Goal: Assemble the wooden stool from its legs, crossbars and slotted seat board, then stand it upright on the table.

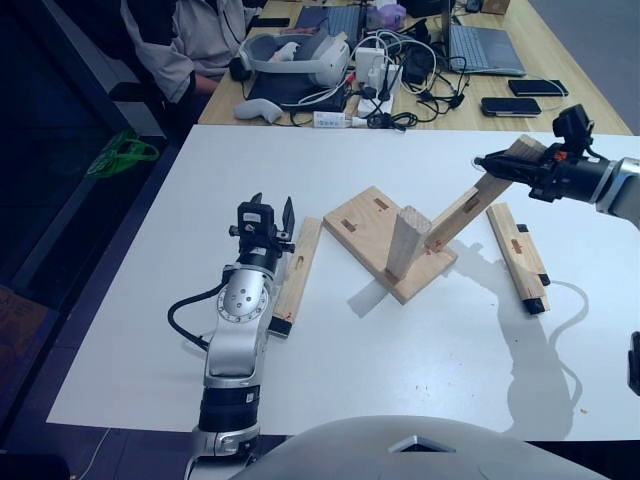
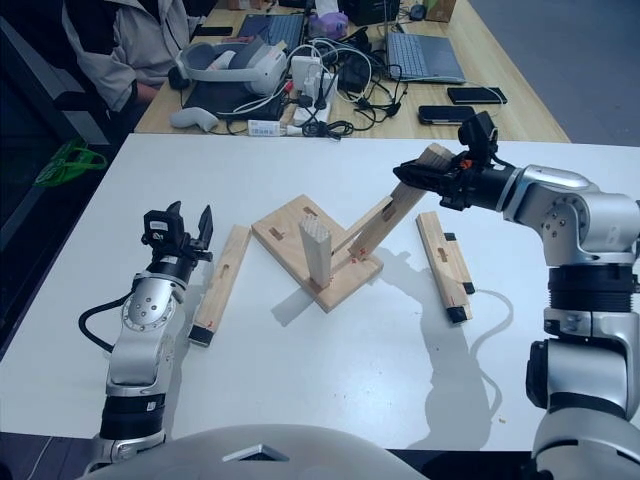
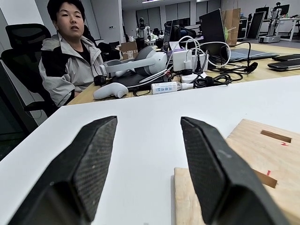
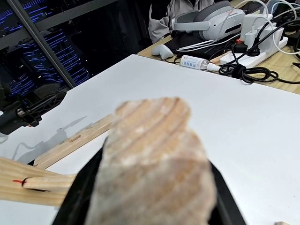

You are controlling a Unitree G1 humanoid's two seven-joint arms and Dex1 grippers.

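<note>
The slotted seat board point(image 1: 365, 228) lies flat at the table's middle. One leg point(image 1: 405, 241) stands upright in it. A second leg point(image 1: 478, 198) leans from the board up to my right gripper point(image 1: 497, 162), which is shut on its upper end point(image 4: 154, 154). My left gripper point(image 1: 265, 217) is held open above the table at the left, its fingers point(image 3: 89, 164) apart just left of the far end of a flat slotted leg point(image 1: 297, 272). Another slotted piece point(image 1: 518, 254) lies flat to the right of the board.
A wooden desk point(image 1: 540, 50) behind the table carries a headset point(image 1: 300, 55), cables, laptops and phones. A person sits at its far left. Bare white tabletop point(image 1: 420, 370) spreads in front of the board.
</note>
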